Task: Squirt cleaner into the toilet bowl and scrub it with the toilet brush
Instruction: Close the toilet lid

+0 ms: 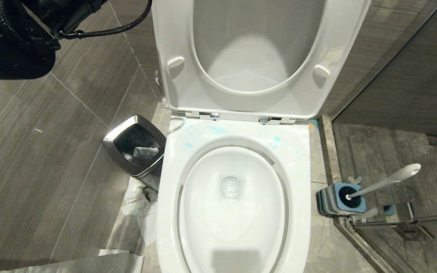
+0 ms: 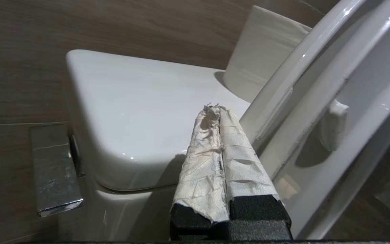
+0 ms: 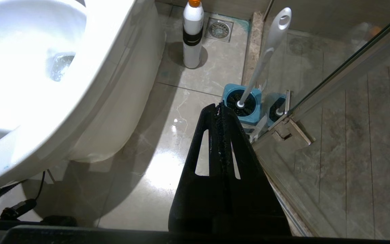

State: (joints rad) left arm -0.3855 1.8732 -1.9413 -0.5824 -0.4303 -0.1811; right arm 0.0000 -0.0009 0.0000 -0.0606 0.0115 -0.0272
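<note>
The toilet bowl (image 1: 233,212) filled the middle of the head view, its seat and lid (image 1: 256,57) raised upright against the tank (image 2: 141,112). A little water lay at the drain in the bottom of the bowl. Pale blue smears of cleaner (image 1: 218,131) marked the far part of the broad rim, just below the hinges.

The floor (image 1: 51,151) was grey tile, with a glass shower partition (image 3: 344,84) standing to the right of the toilet. A square steel-rimmed bin (image 1: 135,146) sat on the floor just left of the bowl's far corner, with crumpled white plastic lying beside it.

On the right of the bowl, near the partition's foot, the toilet brush (image 1: 389,180) stood in its blue-and-grey holder (image 1: 341,199), its white handle leaning away to the right, its black bristle head down inside the holder. In the right wrist view a white bottle (image 3: 193,35) with an orange cap stood on the floor beside the toilet's base, farther back than the brush.

The left end effector (image 2: 219,110) hung beside the raised seat, just in front of the tank, its two taped fingers pressed together with nothing between them. The right end effector (image 3: 219,106) pointed nearly level toward the holder, well above the floor, its black fingers likewise closed and empty.
</note>
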